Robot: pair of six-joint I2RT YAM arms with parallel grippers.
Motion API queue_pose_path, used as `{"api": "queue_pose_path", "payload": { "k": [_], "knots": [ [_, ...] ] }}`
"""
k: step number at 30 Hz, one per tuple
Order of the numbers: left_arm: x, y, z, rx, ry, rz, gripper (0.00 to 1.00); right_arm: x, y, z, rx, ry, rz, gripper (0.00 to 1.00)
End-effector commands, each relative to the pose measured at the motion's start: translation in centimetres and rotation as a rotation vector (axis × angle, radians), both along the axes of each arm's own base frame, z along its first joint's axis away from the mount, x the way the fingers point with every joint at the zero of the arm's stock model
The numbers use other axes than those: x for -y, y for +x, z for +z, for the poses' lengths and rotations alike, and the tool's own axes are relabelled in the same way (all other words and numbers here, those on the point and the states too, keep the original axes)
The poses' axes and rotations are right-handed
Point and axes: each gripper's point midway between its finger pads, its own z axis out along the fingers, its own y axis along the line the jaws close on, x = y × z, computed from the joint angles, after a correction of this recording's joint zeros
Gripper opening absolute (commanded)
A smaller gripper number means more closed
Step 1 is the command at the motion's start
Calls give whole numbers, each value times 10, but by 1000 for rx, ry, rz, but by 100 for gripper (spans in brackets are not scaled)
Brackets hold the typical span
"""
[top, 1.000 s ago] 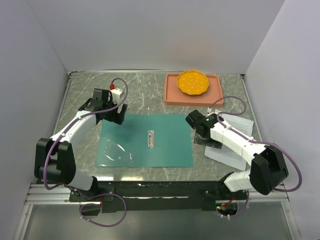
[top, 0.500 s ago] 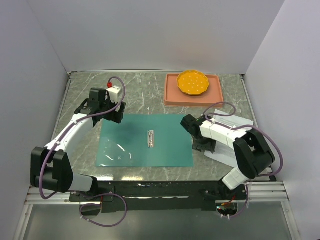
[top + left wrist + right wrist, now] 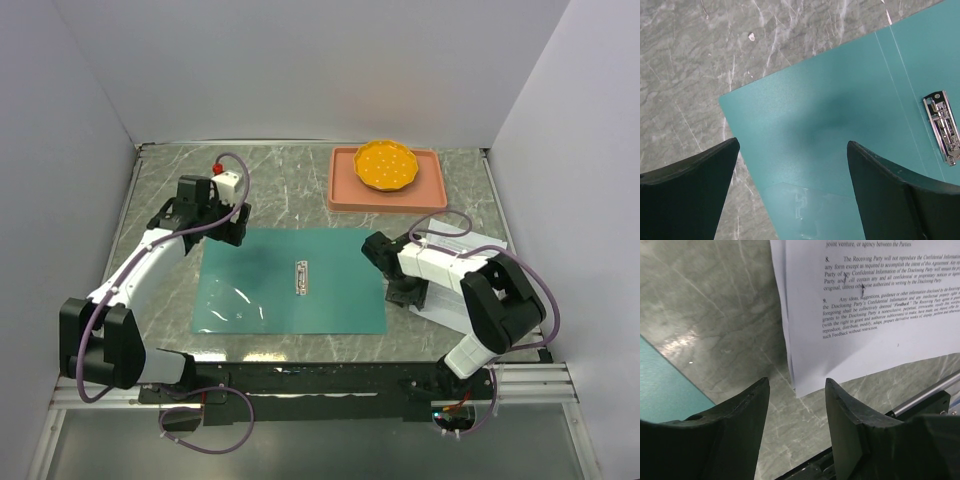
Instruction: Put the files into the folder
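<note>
The teal folder [image 3: 290, 280] lies open and flat in the middle of the table, its metal clip [image 3: 301, 277] along the centre fold. The files [image 3: 445, 312], white sheets of dense black text, lie to its right, partly under my right arm. My right gripper [image 3: 407, 293] is low over the sheets' near left corner. In the right wrist view the files [image 3: 865, 305] end in a corner just between the tips of that gripper [image 3: 796, 382], whose jaws stand apart with nothing pinched. My left gripper [image 3: 231, 234] hovers wide open over the folder's far left corner [image 3: 805, 115].
A salmon-pink tray [image 3: 340, 195] holding an orange plate [image 3: 387, 165] stands at the back right. White walls close in the table on three sides. The metal rail at the table's near edge [image 3: 925, 392] runs close below the papers.
My right gripper has swung down to the near left corner of the papers and its jaws have narrowed. The left arm has shifted slightly and stays wide open.
</note>
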Motion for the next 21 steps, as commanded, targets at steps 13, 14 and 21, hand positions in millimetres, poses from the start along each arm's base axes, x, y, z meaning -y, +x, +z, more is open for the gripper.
{"api": "queue_pose_path", "payload": {
  "k": [13, 14, 21],
  "knots": [
    [-8, 3, 12, 58, 19, 16, 96, 14, 0, -3, 44, -21, -93, 41],
    [-7, 4, 13, 61, 18, 17, 96, 15, -1, -3, 41, -22, -95, 40],
    [-10, 2, 10, 58, 27, 23, 96, 14, 2, 0, 59, -4, -94, 30]
  ]
}}
